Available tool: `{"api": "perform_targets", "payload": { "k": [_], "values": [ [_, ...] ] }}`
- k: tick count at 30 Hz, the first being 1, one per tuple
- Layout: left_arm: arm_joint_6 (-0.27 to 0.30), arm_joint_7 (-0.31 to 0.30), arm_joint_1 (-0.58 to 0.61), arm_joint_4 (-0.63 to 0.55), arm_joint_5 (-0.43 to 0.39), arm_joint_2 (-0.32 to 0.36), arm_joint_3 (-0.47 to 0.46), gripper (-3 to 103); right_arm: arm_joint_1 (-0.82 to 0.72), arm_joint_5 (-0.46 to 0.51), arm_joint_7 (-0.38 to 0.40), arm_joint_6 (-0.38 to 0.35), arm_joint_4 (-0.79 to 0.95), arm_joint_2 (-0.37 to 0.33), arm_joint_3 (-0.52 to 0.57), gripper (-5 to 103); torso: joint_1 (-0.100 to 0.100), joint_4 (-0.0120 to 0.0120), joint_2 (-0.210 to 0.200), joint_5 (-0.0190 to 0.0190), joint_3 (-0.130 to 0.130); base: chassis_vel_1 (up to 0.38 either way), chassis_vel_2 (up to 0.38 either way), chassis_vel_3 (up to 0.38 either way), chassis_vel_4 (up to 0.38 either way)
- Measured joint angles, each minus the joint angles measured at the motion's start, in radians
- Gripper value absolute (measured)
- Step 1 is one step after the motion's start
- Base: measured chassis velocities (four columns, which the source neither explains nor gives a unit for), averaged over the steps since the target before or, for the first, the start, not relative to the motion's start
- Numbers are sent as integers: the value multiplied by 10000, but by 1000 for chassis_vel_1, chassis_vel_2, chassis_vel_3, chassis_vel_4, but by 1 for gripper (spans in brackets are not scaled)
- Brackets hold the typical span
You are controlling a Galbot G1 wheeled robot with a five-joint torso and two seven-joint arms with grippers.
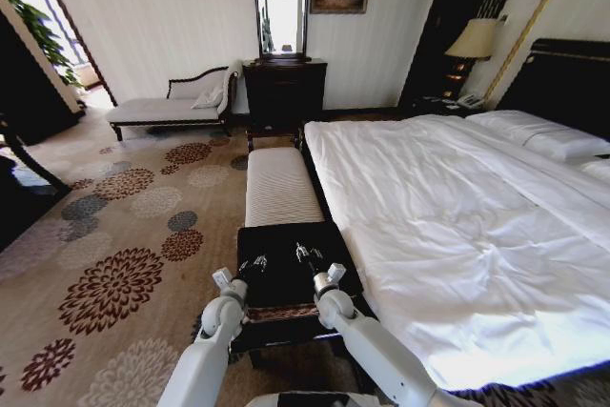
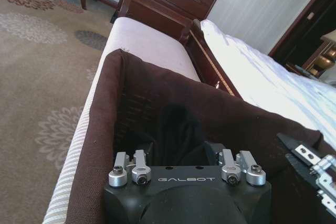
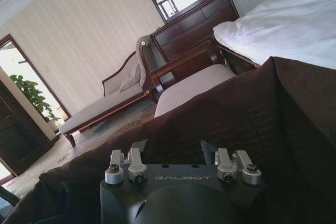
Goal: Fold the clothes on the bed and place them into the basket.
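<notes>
The basket [image 2: 100, 145] is lined with matt dark cloth — woven wicker is seen through it. The bed [image 1: 448, 235] is covered in smooth white cloth, lightly creased. The bench [image 1: 278, 188] is upholstered in pale ribbed fabric — framed in glossy dark wood.

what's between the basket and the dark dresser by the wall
In the head view, the pale striped bench fills the stretch between the basket and the dresser, beside the bed.

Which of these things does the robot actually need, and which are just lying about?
Job: black soft garment, brown woven wicker basket, wide white bed, left claw, right claw.
Lying about: pale striped upholstered bench, dark wooden dresser, cream chaise.
</notes>
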Motion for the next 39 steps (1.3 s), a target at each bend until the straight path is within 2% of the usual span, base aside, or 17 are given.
{"api": "perform_targets", "payload": {
  "k": [1, 2, 4, 5, 6, 7, 8, 11, 15, 26, 29, 33, 36, 37, 39],
  "values": [
    [1, -12, 3, 7, 82, 11, -4, 60, -3, -13, 1, -1, 0, -7, 4, 62, 0, 0, 0, -1, 0, 0, 0, 0, 0],
    [1, -45, 6, 24, 226, 33, -37, 66, -11, -46, 8, -6, 1, -21, 26, 62, 0, -2, 1, -3, 0, 0, 0, 0, 0],
    [-13, -195, 12, 61, 363, 115, -190, 76, -29, -95, 63, -25, -66, -75, 82, 74, 0, -2, -1, -3, 2, 0, 0, 0, 0],
    [-30, -239, 14, 62, 365, 141, -230, 81, -23, -123, 65, -19, -63, -63, 93, 79, 1, 2, -2, -1, 2, 0, 0, 0, 0],
    [-30, -239, 14, 62, 365, 141, -230, 81, -23, -123, 65, -19, -63, -63, 93, 79, 1, 2, -2, -1, 2, 0, 0, 0, 0],
    [-70, -287, 14, 41, 352, 175, -281, 81, -25, -152, 64, -20, -52, -53, 101, 84, 1, 7, -2, -2, 2, 0, 0, 0, 0],
    [-87, -311, 16, 8, 326, 207, -320, 87, -32, -162, 64, -23, -53, -51, 104, 84, 1, 5, -2, 1, 3, 0, 0, 0, 0],
    [-145, -445, 44, -405, 89, 340, -435, 99, -85, -227, 50, -21, 27, -61, 153, 98, 3, 13, -3, 6, 3, 0, 0, 0, 0],
    [-130, -445, 168, -1115, -197, 438, -376, 100, -202, -278, 21, -11, 246, -166, 250, 100, 2, 10, -3, 4, 2, 0, 0, 0, 0],
    [-124, -312, 414, -2048, -558, 381, -505, 100, -503, -455, -77, 78, 960, -431, 671, 100, 1, 2, -2, 1, 1, 0, 0, 0, 0],
    [-144, -377, 755, -2777, -1264, 510, -1106, 100, -791, -423, -540, 321, 1744, -857, 1250, 100, 0, 5, -1, 0, 0, 0, 0, 0, 0],
    [-140, -495, 1026, -3092, -1420, 726, -1677, 100, -1138, -352, -701, 428, 2451, -1248, 1582, 100, -1, 4, 0, 0, 0, 0, 0, 0, 0],
    [-41, -721, 1288, -3293, -1062, 947, -2469, 100, -1543, -321, -892, 517, 3113, -1535, 1973, 100, 0, 3, 1, -1, 0, 0, 0, 0, 0],
    [-41, -721, 1288, -3293, -1062, 947, -2469, 100, -1543, -321, -892, 517, 3113, -1535, 1973, 100, 0, 3, 1, -1, 0, 0, 0, 0, 0],
    [-131, -790, 1508, -3360, -525, 1072, -2970, 100, -1732, -367, -1010, 569, 3390, -1668, 2245, 100, 0, 4, 1, 1, -1, 0, 0, 0, 0]
  ]
}}
